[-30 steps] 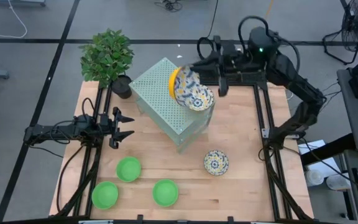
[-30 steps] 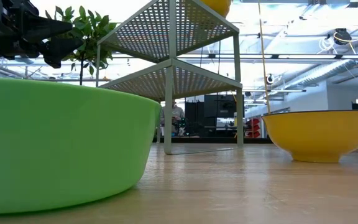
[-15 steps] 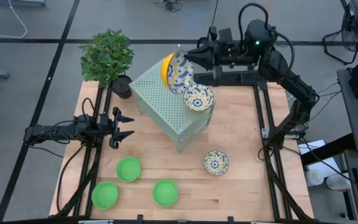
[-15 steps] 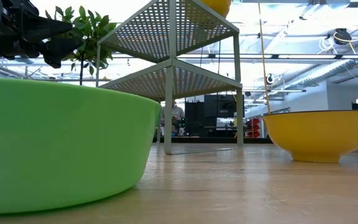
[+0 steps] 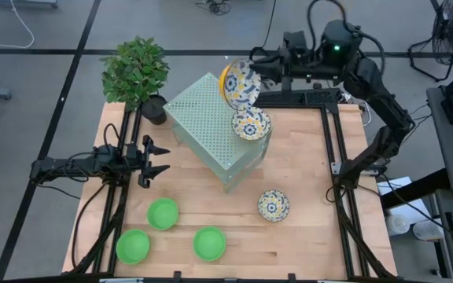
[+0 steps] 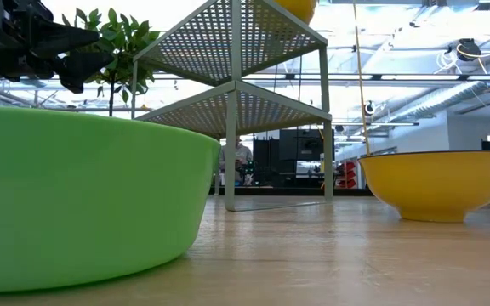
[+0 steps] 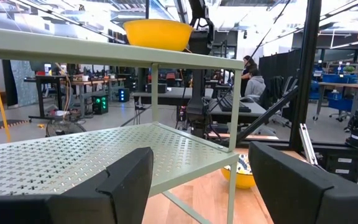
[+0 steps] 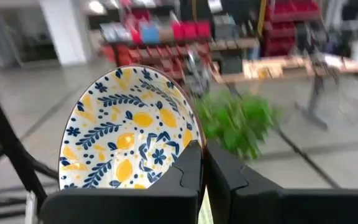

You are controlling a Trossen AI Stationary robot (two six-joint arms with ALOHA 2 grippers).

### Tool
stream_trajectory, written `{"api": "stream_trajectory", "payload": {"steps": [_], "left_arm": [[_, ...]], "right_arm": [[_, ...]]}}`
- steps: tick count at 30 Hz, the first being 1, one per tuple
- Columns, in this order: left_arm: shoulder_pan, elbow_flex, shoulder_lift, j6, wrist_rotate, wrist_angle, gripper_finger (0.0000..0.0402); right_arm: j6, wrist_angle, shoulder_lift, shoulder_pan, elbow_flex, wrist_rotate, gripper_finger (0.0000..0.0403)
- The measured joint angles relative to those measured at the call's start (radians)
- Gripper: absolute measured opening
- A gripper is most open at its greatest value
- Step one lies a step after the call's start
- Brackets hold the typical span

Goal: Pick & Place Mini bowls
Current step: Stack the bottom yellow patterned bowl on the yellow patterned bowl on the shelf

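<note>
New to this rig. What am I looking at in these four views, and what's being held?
It is a two-armed robot at a wooden table. One camera looks straight down, one sits at table height, and one rides on each wrist.

On the table stand a pale green perforated shelf, a potted plant, three green bowls and a patterned bowl. Another patterned bowl rests on the shelf.

The right end effector is shut on the rim of a third patterned bowl, held tilted on edge above the shelf's far corner. The left end effector waits open at the table's left side, empty, pointing at the shelf.

The table-height camera sits right beside a green bowl, so it looks huge.
</note>
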Motion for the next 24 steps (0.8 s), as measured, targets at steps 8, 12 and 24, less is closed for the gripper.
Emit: {"api": "stream_trajectory", "payload": {"steps": [8, 12, 24], "left_arm": [[0.0, 0.0, 0.0, 0.0, 0.0, 0.0, 0.0269], [0.0, 0.0, 0.0, 0.0, 0.0, 0.0, 0.0269], [0.0, 0.0, 0.0, 0.0, 0.0, 0.0, 0.0269]], "right_arm": [[-0.025, -0.215, 0.0, -0.034, 0.0, 0.044, 0.0], [-0.02, -0.305, 0.0, -0.052, 0.0, 0.045, 0.0], [0.01, -0.435, 0.032, -0.082, 0.0, 0.043, 0.0]]}}
